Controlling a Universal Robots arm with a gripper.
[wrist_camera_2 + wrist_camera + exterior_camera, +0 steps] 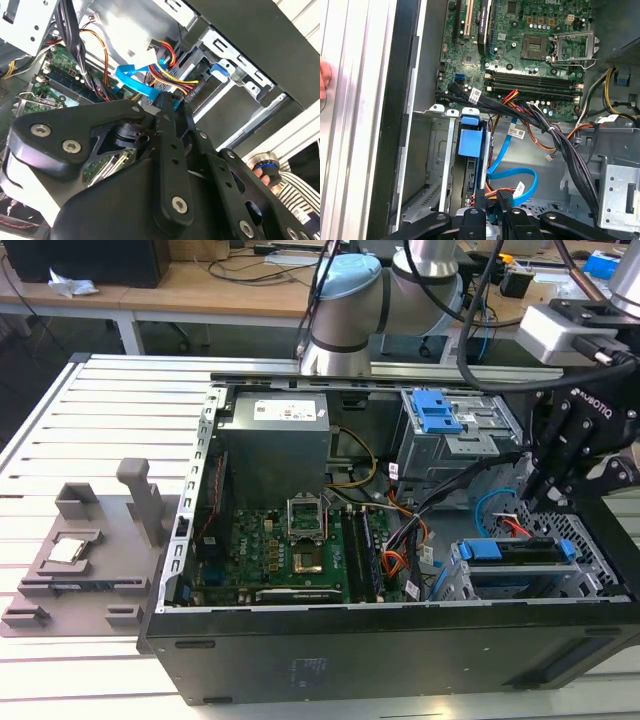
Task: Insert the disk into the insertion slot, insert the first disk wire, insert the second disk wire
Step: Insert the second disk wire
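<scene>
Black fingers [506, 202] of my gripper [492, 202] sit closest in both wrist views, pressed nearly together and pinching the end of the blue wire [512, 173]. The first wrist view shows the disk [470, 145] seated in the slot [435, 150]. The second wrist view shows a striped sleeve [292, 182]. The exterior view shows the whole computer case [350, 650].

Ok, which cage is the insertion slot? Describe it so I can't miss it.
Start at the open computer case; go to its near corner at the exterior view's right. The insertion slot is the low perforated silver cage with the blue-framed disk in its bay, unlike the taller grey cage beyond, with a blue latch.
</scene>
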